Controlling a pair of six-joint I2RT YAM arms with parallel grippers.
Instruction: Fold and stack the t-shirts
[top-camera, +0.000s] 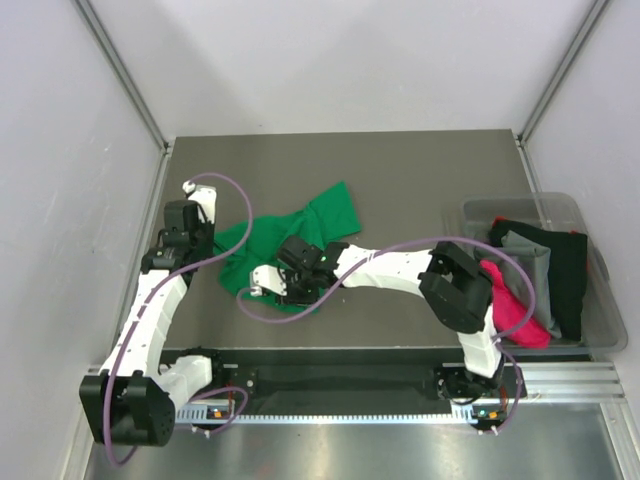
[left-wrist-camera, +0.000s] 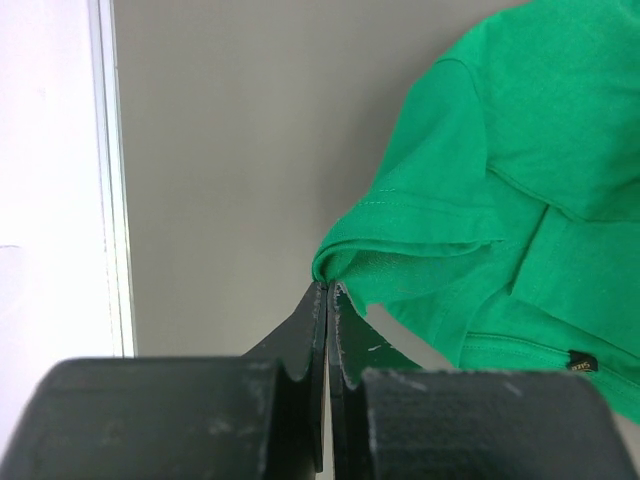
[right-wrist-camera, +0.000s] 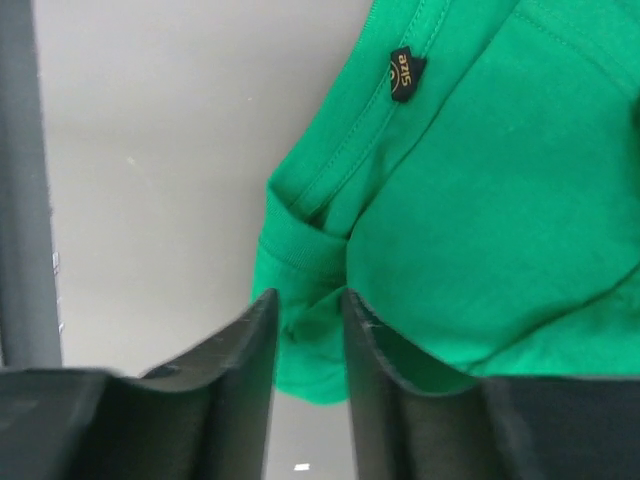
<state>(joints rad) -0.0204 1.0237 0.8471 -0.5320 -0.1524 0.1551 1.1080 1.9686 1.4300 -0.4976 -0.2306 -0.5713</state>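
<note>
Nearest the arm bases, the right end effector (top-camera: 262, 285) reaches across to the near edge of a crumpled bright green fabric t-shirt (top-camera: 325, 212) lying on the plain grey worktop (top-camera: 400, 170). In the right wrist view its two dark fingers (right-wrist-camera: 250, 350) stand apart with a narrow gap. A bunched, stitched edge of the green shirt (right-wrist-camera: 500, 200) sits in and just beyond that gap. Whether the fingers press on the cloth I cannot tell. A small black label with yellow lettering (right-wrist-camera: 403, 72) is sewn into a ribbed band further up the shirt.

A little farther back, the left end effector (top-camera: 205, 243) is at the shirt's left edge. In the left wrist view its fingers (left-wrist-camera: 300, 340) are pressed together, and their tips meet right at a folded, hemmed corner of the green cloth (left-wrist-camera: 540, 150). Whether any cloth is caught between them I cannot tell.

The shirt is left of the worktop's centre, rumpled and unfolded, with creases and overlapping layers. One flatter flap stretches toward the far right.

At the right side of the worktop stands a clear plastic bin (top-camera: 470, 210). It holds a magenta-pink shirt (top-camera: 512, 308) draped over its near rim, a black shirt (top-camera: 562, 265) and a grey shirt (top-camera: 525, 250).
</note>
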